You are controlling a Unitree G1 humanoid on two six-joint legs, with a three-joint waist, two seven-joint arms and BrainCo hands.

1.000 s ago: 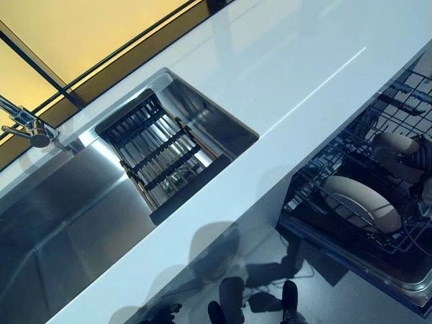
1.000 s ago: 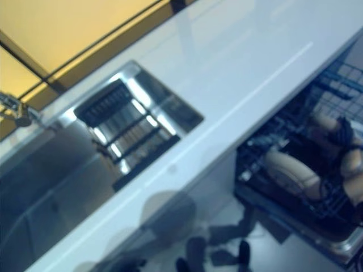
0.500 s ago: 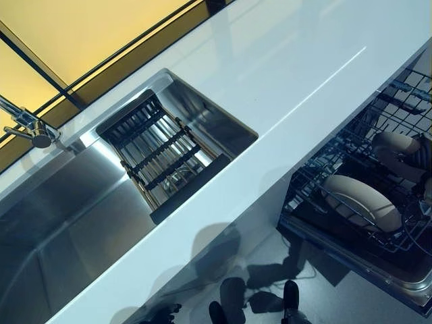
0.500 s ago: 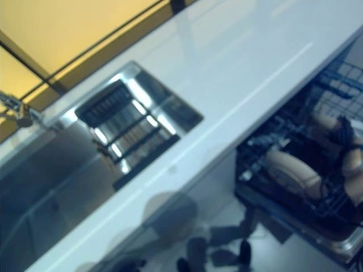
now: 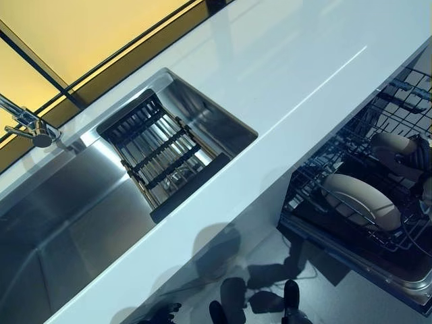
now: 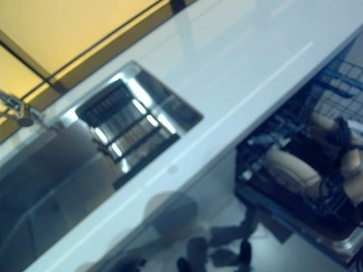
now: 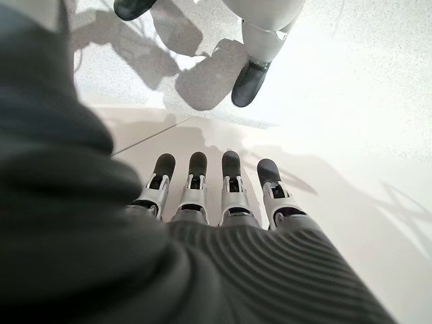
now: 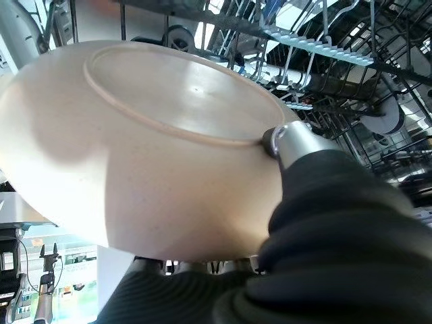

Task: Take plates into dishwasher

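Clearly, the right hand (image 8: 290, 145) grips a beige plate (image 8: 148, 148) over the dishwasher rack (image 5: 351, 223) at four o'clock, left hand (image 7: 209, 192) relaxed; tilted lowering could clip the wire tines.

No visible change since earlier.

White glossy countertop (image 5: 270, 74) runs diagonally through the head views, with a stainless sink (image 5: 61, 216) recessed in it, a dark slatted drain rack (image 5: 158, 158) sitting across the sink's right end and a chrome faucet (image 5: 27, 125) at its back edge. Behind the counter is a yellow-lit wall (image 5: 81, 30) split by dark frame bars. Floor (image 7: 364, 101) is pale speckled grey, brightly lit, with hard shadows.
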